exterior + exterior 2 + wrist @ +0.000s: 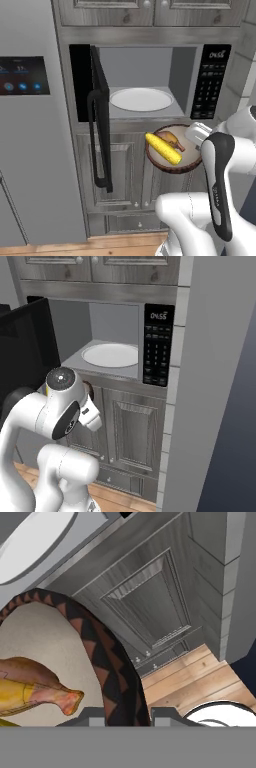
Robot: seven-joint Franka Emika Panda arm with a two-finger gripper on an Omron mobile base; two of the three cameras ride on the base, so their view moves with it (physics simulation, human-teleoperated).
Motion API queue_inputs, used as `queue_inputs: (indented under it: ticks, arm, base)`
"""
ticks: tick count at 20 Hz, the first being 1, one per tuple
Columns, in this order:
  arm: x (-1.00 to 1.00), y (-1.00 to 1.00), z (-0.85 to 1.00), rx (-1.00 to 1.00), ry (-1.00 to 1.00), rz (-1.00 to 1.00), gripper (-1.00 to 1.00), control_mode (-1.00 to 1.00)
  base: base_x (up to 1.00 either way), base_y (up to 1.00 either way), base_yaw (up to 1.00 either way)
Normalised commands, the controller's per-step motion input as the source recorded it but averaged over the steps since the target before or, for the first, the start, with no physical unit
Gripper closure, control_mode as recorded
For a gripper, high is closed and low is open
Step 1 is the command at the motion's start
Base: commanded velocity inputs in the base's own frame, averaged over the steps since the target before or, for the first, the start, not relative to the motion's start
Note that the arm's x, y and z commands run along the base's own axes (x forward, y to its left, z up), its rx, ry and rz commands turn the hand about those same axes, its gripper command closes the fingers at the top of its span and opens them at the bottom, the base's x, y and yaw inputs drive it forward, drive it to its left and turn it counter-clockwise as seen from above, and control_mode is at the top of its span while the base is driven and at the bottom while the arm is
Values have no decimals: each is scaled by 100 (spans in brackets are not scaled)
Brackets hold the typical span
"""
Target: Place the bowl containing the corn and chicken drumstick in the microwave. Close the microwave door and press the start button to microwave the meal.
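Observation:
The microwave (150,85) stands open, its white turntable (141,99) bare. Its black door (97,115) is swung out to the left, bar handle toward me. The dark-brown bowl (172,152) hangs just below and in front of the opening, right of centre, tilted toward the camera. In it lie the yellow corn (163,148) and the brown drumstick (170,138). My gripper (195,139) is shut on the bowl's right rim. In the hand view the patterned rim (102,647) runs between the fingertips (90,714), with the drumstick (45,689) inside. The button panel (157,346) is on the microwave's right.
A grey fridge with a blue screen (22,75) fills the left. Grey cabinet doors (125,175) lie below the microwave, more cabinets (150,12) above. A tall grey panel (215,381) stands close on the right. The floor (200,672) is wood.

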Motion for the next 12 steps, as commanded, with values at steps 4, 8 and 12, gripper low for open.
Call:
queue_inputs:
  ticks: [4, 8, 12]
  arm:
    - [0, 0, 0, 0, 0, 0, 100, -100]
    - [3, 0, 0, 0, 0, 0, 100, -100]
    - [22, 1, 4, 0, -5, -8, 100, -100]
  base:
    - [0, 0, 0]
    - [0, 0, 0]
    - [0, 0, 0]
